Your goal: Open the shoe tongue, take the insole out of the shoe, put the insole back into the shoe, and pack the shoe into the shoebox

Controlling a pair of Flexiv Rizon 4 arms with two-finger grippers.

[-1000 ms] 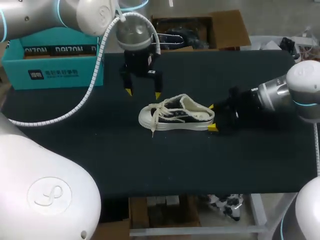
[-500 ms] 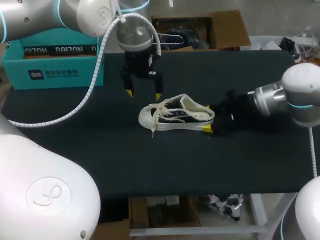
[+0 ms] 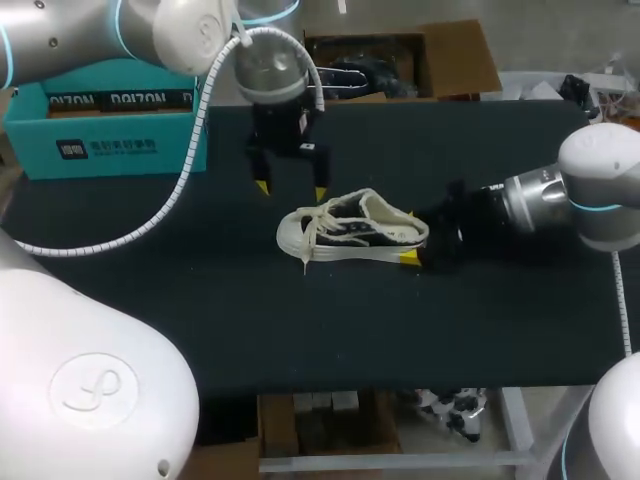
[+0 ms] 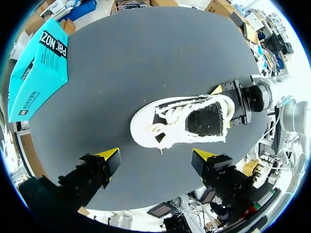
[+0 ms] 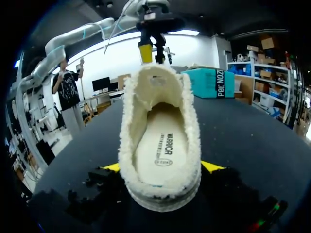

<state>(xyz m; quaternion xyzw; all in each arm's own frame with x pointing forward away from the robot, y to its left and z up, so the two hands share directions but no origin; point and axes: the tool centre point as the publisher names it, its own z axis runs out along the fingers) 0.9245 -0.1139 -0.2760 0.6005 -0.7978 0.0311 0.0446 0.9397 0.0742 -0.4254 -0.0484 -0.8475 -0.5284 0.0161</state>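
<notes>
A white low-top shoe (image 3: 350,235) lies on its sole in the middle of the dark table (image 3: 300,330), toe to the left, laces loose. Its insole (image 5: 158,145) sits inside. My left gripper (image 3: 291,189) hangs open just behind the toe; the shoe (image 4: 182,121) lies ahead of its fingers (image 4: 156,155). My right gripper (image 3: 412,235) is at the heel, open, one yellow tip on either side of the shoe (image 5: 160,131), which fills the space between its fingers (image 5: 163,166). The teal shoebox (image 3: 105,125) stands at the back left.
A brown cardboard box (image 3: 455,55) with dark things in it stands open at the back edge. The left arm's white cable (image 3: 120,235) loops over the table's left part. The teal shoebox (image 4: 36,68) lies far off to the side of the left gripper.
My right gripper has slid only a little left along the table, its fingers still flanking the shoe's heel. The left gripper has shifted only slightly. The shoe has stayed put.
</notes>
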